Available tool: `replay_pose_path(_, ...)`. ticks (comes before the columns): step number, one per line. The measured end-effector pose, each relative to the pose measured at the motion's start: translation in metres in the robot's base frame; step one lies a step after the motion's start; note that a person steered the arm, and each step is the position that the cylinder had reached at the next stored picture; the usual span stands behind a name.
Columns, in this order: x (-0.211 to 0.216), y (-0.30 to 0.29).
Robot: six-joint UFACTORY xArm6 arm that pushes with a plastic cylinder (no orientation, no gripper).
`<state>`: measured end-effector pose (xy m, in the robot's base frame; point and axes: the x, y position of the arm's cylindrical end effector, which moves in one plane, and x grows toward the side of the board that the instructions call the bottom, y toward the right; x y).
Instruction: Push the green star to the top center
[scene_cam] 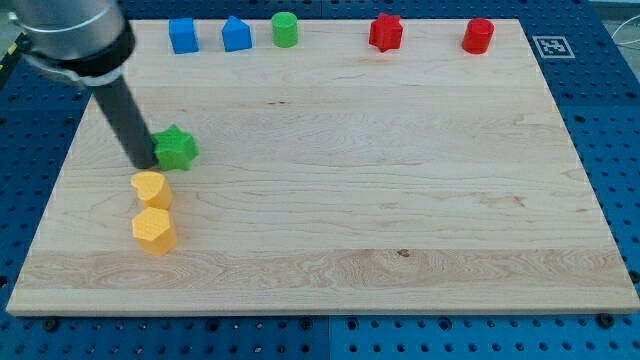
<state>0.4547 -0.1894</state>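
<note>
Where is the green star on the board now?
The green star sits at the view's left, just above the two yellow blocks, with my tip against its left side.

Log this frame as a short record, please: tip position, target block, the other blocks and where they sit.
tip: my tip at the view's left side of the green star, apparently touching
target: green star, left part of the board
top edge, left to right: blue cube, blue block, green cylinder, red star, red cylinder
below the star: yellow heart, then yellow hexagon
</note>
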Motion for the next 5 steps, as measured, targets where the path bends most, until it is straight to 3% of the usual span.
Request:
replay_pose_path(3,0.001,0.098)
replay_pose_path(5,-0.017,0.063)
